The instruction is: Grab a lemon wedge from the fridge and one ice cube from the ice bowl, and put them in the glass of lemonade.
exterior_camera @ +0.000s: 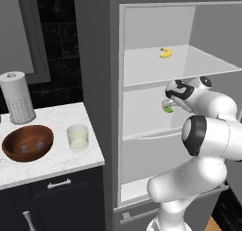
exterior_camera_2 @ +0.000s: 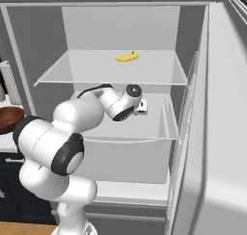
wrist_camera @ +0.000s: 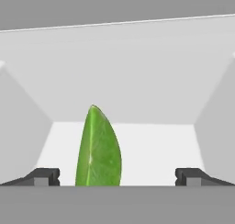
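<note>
The fridge [exterior_camera: 97, 83] stands open, white inside. My arm reaches onto its middle shelf. The lemon wedge [wrist_camera: 98, 149], green, stands on that shelf between my fingers, nearer the left one; the left base view shows the wedge [exterior_camera: 168, 108] just at my hand. My gripper [wrist_camera: 117, 176] is open, its fingertips [wrist_camera: 43, 176] wide apart and touching nothing. From the right base view, the gripper [exterior_camera_2: 141, 107] points into the shelf. On the counter left of the fridge sit the glass of lemonade [exterior_camera: 77, 137] and the wooden ice bowl [exterior_camera: 27, 142] holding ice cubes [exterior_camera: 39, 144].
A small bright yellow curved piece [exterior_camera: 165, 53] lies on the upper shelf. A tall white perforated cylinder [exterior_camera: 17, 97] stands behind the bowl. The open fridge door [exterior_camera_2: 217, 133] stands close on the right. Shelf walls flank my hand on both sides.
</note>
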You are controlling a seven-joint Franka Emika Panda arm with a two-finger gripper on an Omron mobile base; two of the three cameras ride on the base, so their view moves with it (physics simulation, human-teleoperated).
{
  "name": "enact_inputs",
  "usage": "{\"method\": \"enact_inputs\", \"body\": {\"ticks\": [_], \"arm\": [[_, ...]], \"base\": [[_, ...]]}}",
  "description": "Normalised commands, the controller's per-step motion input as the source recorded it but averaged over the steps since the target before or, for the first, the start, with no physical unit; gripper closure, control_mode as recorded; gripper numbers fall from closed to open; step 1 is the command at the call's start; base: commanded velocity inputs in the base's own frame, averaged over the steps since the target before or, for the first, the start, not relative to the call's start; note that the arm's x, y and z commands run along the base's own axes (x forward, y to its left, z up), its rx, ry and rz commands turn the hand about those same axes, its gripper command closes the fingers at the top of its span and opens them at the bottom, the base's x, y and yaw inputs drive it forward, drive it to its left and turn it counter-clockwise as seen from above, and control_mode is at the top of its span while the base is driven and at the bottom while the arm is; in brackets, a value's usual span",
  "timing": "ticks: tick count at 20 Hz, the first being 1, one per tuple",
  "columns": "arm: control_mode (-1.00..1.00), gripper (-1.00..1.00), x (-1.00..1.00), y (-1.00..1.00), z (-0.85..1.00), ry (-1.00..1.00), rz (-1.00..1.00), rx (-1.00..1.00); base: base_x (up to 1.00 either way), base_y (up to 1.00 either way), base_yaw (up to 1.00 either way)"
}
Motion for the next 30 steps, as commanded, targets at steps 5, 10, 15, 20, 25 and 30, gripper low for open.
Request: {"method": "enact_inputs", "body": {"ticks": [5, 10, 15, 20, 25, 30], "arm": [[-1.00, -1.00, 0.02, 0.18, -0.08, 0.00, 0.08, -0.01], [-1.00, -1.00, 0.14, 0.21, -0.05, -0.01, 0.05, -0.01], [-1.00, -1.00, 0.05, 0.00, -0.09, -0.04, 0.00, 0.00], [-1.00, -1.00, 0.00, 0.00, -0.31, -0.01, 0.00, 0.00], [-1.00, -1.00, 0.00, 0.01, -0.10, -0.02, 0.00, 0.00], [-1.00, 1.00, 0.00, 0.02, -0.01, 0.00, 0.00, 0.00]], "base": [[0.00, 0.00, 0.00], [0.00, 0.00, 0.00], [0.00, 0.00, 0.00], [0.00, 0.00, 0.00], [0.00, 0.00, 0.00], [0.00, 0.00, 0.00]]}}
